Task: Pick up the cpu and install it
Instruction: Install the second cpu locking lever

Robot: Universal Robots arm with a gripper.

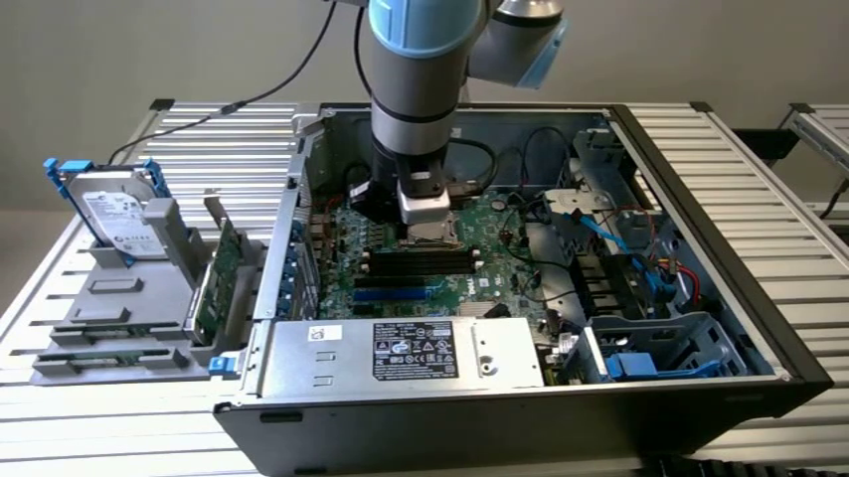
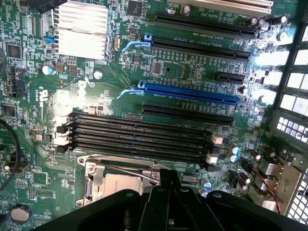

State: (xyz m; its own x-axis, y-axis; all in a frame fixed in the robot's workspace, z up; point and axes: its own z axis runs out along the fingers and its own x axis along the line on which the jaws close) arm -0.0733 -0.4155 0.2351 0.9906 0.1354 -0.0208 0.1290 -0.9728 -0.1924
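A single robot arm (image 1: 418, 70), grey with pale blue joint covers, reaches almost straight down from the top of the exterior view. Its wrist points vertically downward. At its end, the gripper (image 1: 424, 227) hangs low, with its jaws closed together. In the wrist view, the gripper's dark body (image 2: 163, 207) fills the lower edge.

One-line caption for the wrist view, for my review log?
Gripper low over the motherboard's processor socket, a silver cpu sitting inside.
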